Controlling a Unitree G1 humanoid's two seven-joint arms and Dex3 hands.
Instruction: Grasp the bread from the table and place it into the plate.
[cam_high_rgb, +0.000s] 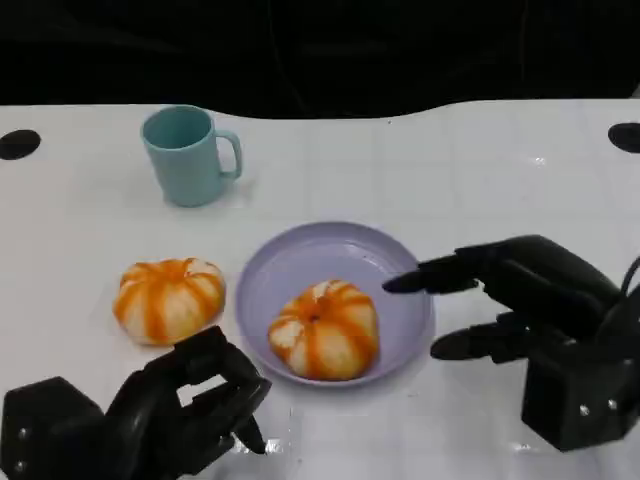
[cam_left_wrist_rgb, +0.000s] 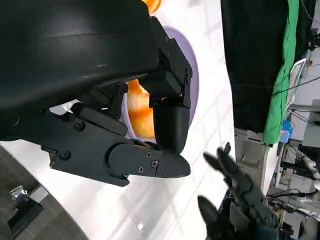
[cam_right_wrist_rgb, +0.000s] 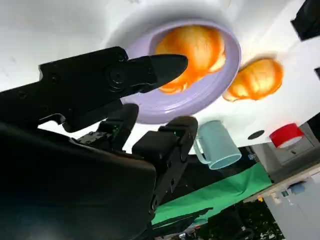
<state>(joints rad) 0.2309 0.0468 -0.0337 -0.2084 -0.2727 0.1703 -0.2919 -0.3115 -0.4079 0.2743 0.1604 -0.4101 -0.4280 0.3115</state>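
Note:
An orange-and-white striped bread (cam_high_rgb: 324, 330) lies in the lilac plate (cam_high_rgb: 290, 262) at the table's middle; the right wrist view has the same bread (cam_right_wrist_rgb: 192, 50) and plate (cam_right_wrist_rgb: 170, 107). A second striped bread (cam_high_rgb: 168, 298) sits on the table left of the plate, also seen as the bread (cam_right_wrist_rgb: 257, 80) beyond the plate's rim. My right hand (cam_high_rgb: 530, 300) hovers just right of the plate, fingers spread and holding nothing. My left hand (cam_high_rgb: 170, 410) hovers at the front left, fingers curled in on nothing. In the left wrist view the left hand (cam_left_wrist_rgb: 125, 125) covers part of the plate (cam_left_wrist_rgb: 192, 75).
A teal mug (cam_high_rgb: 188, 155) stands at the back left, handle to the right. Two dark round marks sit at the table's far corners, one left (cam_high_rgb: 18, 144) and one right (cam_high_rgb: 625, 136). Beyond the table the wrist views show a green cloth (cam_left_wrist_rgb: 282, 75).

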